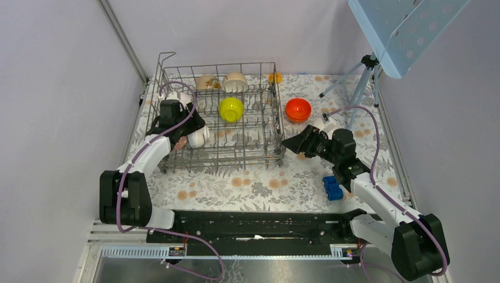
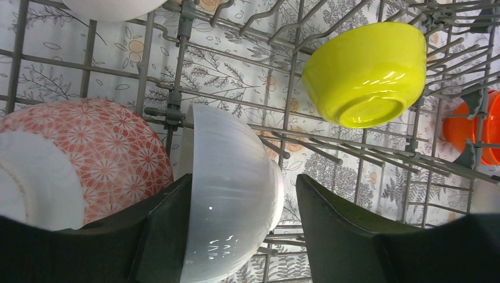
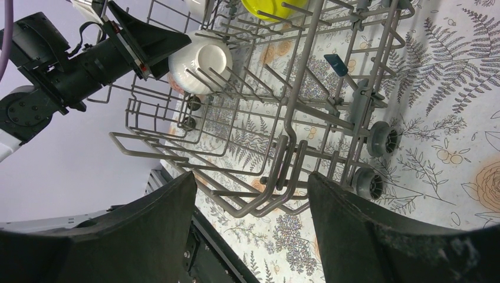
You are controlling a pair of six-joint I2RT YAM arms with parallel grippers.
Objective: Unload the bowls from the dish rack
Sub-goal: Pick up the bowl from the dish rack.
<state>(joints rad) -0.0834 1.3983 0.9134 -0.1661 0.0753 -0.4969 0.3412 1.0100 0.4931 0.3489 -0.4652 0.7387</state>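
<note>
The grey wire dish rack (image 1: 219, 159) stands at the back left. Inside it my left gripper (image 1: 191, 133) straddles a plain white bowl (image 2: 230, 177) standing on edge. One finger (image 2: 165, 224) lies against the bowl's side, while the other is a gap away, so the gripper is open. A pink-speckled bowl (image 2: 100, 147) leans just beside it. A yellow-green bowl (image 1: 230, 109) sits mid-rack, and two beige bowls (image 1: 207, 82) stand at the back. An orange-red bowl (image 1: 298, 109) rests on the cloth right of the rack. My right gripper (image 1: 289, 143) hangs open and empty by the rack's near right corner.
A small blue toy car (image 1: 332, 188) lies on the floral cloth beside the right arm. A tripod (image 1: 359, 73) with a pale blue panel stands at the back right. Grey walls close in on both sides. The rack's small wheels (image 3: 368, 180) face my right gripper.
</note>
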